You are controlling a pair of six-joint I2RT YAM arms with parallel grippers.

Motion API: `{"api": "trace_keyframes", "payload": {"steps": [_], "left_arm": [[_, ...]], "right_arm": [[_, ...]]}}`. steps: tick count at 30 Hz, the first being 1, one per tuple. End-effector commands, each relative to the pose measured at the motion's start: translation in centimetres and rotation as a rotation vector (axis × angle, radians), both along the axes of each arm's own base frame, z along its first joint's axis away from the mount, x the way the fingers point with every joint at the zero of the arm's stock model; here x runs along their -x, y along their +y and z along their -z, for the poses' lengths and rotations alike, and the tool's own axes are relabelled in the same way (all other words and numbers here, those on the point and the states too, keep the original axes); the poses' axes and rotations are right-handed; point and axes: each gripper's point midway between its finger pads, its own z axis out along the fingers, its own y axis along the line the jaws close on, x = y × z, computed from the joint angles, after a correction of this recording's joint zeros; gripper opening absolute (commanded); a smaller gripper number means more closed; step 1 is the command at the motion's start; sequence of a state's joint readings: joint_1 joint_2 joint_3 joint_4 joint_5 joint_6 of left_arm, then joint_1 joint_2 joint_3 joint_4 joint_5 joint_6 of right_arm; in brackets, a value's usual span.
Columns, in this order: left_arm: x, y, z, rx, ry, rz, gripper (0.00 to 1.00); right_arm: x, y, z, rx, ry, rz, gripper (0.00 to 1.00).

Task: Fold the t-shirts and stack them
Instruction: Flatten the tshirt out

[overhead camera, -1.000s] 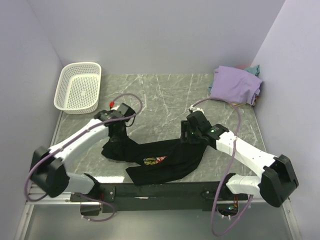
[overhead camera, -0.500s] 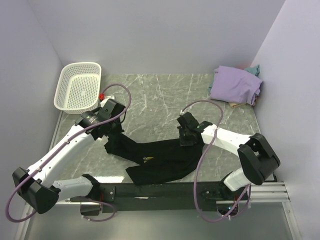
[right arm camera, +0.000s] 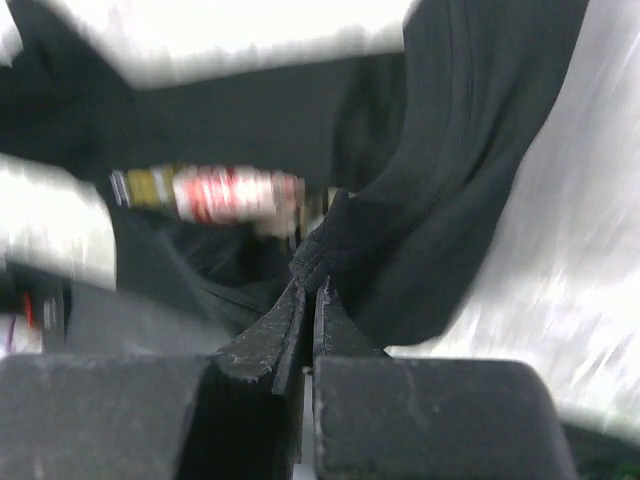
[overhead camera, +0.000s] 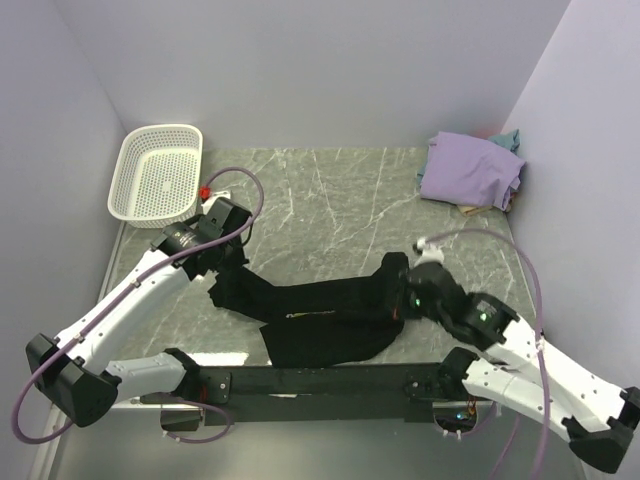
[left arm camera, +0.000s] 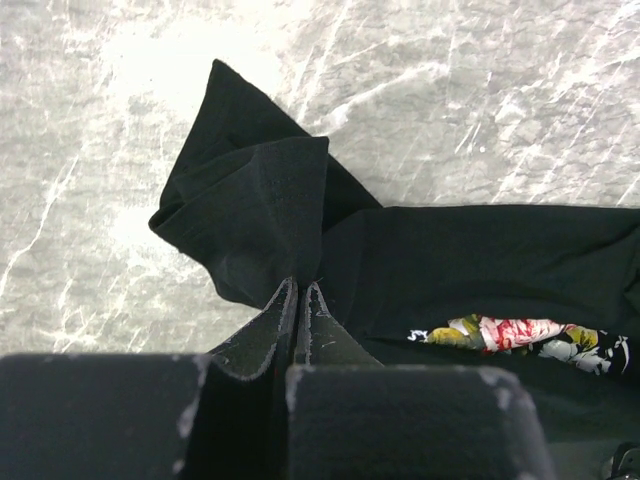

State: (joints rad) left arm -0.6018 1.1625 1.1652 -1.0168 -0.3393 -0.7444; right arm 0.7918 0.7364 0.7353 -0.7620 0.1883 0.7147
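Far left, at the back of the desk [overhead camera: 330, 200], sits the basket [overhead camera: 157, 187], its long axis running away from the arms and its white mesh floor in plain sight. All three shirts lie outside it.

Just right of the basket's near end, and a little closer to the arms, the left tool [overhead camera: 222, 278] is pinched closed on the black shirt [overhead camera: 320, 320]. In the left wrist view the fingers [left arm camera: 275, 330] meet on a bunched fold, with a pointed flap of cloth spreading past their tips.

From there the black shirt runs rightward away from the basket. Its long axis lies left to right across the near half of the desk, drawn into a band between the two tools. A loose lobe hangs from the band's middle toward the near edge. The rose print [left arm camera: 510, 335] shows about midway along the band, on its near side.

At the band's right end, well right of the basket, the right tool [overhead camera: 397, 290] is clamped closed on a thick rolled hem. The right wrist view is blurred, yet the fingers [right arm camera: 262, 345] plainly meet on cloth.

Across the desk from the basket, in the far right corner, the lavender shirt [overhead camera: 470, 170] lies folded into a rough square, well apart from the black one. The teal shirt [overhead camera: 510, 138] peeks out at the square's far right edge, touching it.
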Motion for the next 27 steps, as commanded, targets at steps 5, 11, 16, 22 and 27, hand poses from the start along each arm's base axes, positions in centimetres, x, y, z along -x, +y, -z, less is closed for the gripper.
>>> {"api": "trace_keyframes", "payload": {"steps": [5,11,16,22,27], "left_arm": [[-1.2,-0.7,-0.8,0.001,-0.043,0.038,0.01],[-1.2,-0.8,-0.2,0.009,-0.037,0.05,0.01],[-1.4,-1.0,0.0,0.007,-0.032,0.057,0.01],[-1.6,-1.4,0.0,0.017,-0.032,0.07,0.01],[-1.5,-1.6,0.5,0.023,-0.024,0.08,0.01]], "right_arm": [[10.6,-3.7,6.8,-0.076,0.421,0.21,0.0],[7.4,-5.8,1.6,-0.161,0.197,0.334,0.65],[3.7,-4.6,-1.1,-0.025,0.057,0.296,0.78],[0.2,-0.6,0.1,0.17,0.009,0.156,0.82],[-3.1,-1.2,1.6,0.375,-0.04,0.219,0.86]]}}
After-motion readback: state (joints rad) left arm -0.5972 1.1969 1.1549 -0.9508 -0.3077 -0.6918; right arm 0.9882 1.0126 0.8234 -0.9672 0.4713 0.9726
